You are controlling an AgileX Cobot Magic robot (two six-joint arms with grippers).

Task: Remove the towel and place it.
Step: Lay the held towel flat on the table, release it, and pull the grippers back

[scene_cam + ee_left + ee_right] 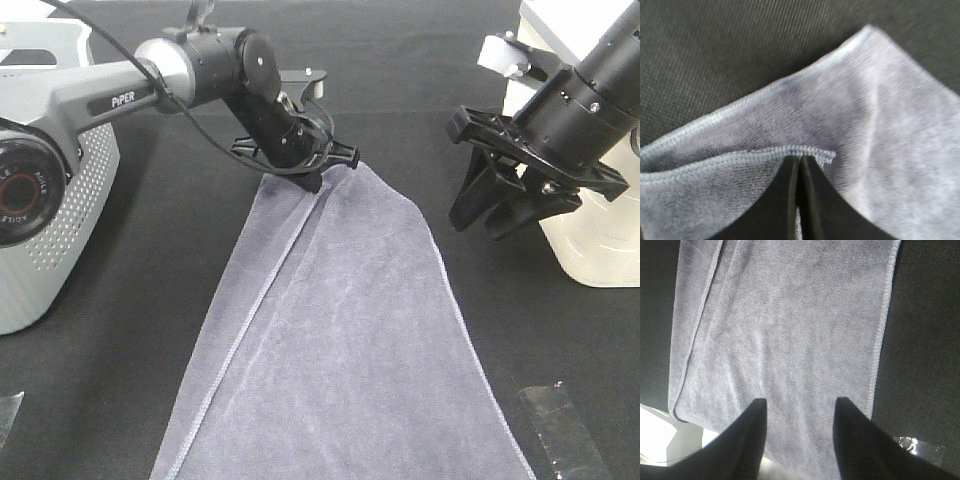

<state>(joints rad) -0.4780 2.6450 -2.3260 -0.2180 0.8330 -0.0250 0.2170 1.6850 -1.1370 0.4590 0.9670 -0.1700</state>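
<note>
The grey, slightly purplish towel (pixel 340 340) lies spread from its far corner toward the near edge of the view, on the black table. My left gripper (pixel 318 172) is shut on the towel's top corner; in the left wrist view its fingers (pixel 799 170) pinch the stitched hem of the towel (pixel 865 125). My right gripper (pixel 490 215) is open and empty, held above the table to the right of the towel. In the right wrist view its fingers (pixel 752 425) stand apart above the towel (pixel 790 330).
A black cloth (pixel 420 90) covers the table. A white container (pixel 600 240) stands at the right edge behind my right arm. A grey basket (pixel 50 200) fills the left. A clear plastic piece (pixel 560 425) lies at the near right.
</note>
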